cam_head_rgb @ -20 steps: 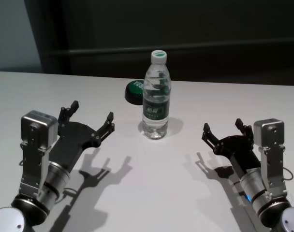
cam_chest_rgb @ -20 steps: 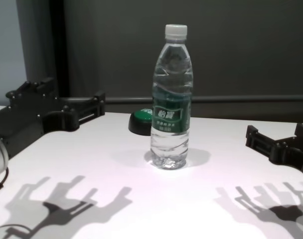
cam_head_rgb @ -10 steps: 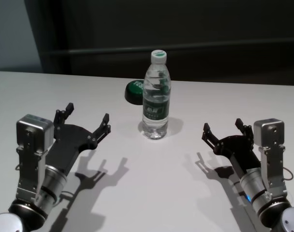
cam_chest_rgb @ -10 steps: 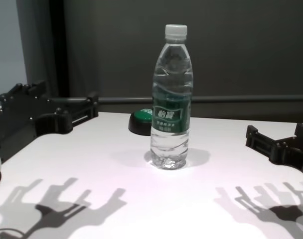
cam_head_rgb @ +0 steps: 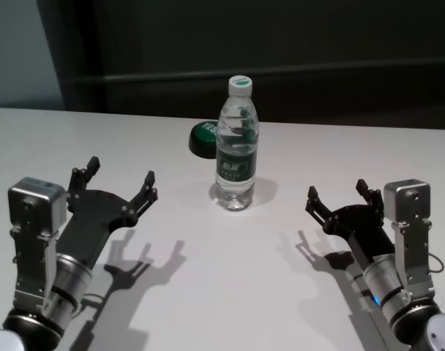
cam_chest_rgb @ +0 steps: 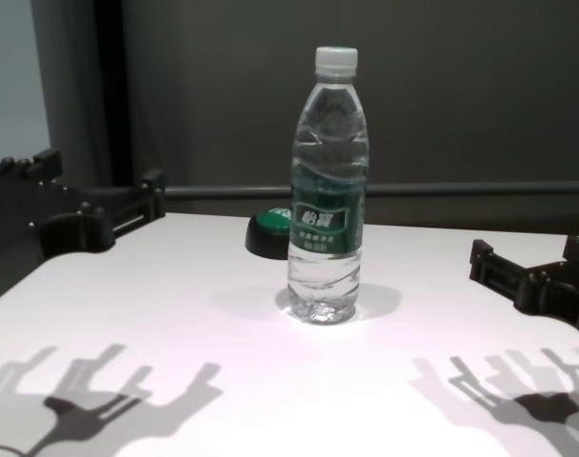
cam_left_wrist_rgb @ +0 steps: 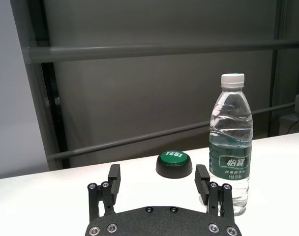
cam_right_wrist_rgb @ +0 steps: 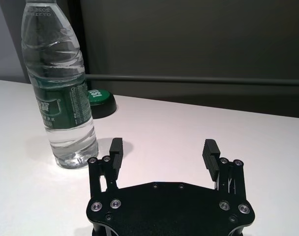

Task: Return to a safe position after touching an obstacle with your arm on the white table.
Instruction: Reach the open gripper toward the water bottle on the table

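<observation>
Clear water bottle [cam_head_rgb: 236, 146], white cap, dark green label: upright, capped, mid white table [cam_head_rgb: 230, 292], nothing touching it.

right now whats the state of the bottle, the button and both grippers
bottle: upright on the table, capped, nothing touching it
button: just behind the bottle, not pressed by either arm
left gripper: open, empty, off to the bottle's left
right gripper: open, empty, off to the bottle's right
</observation>
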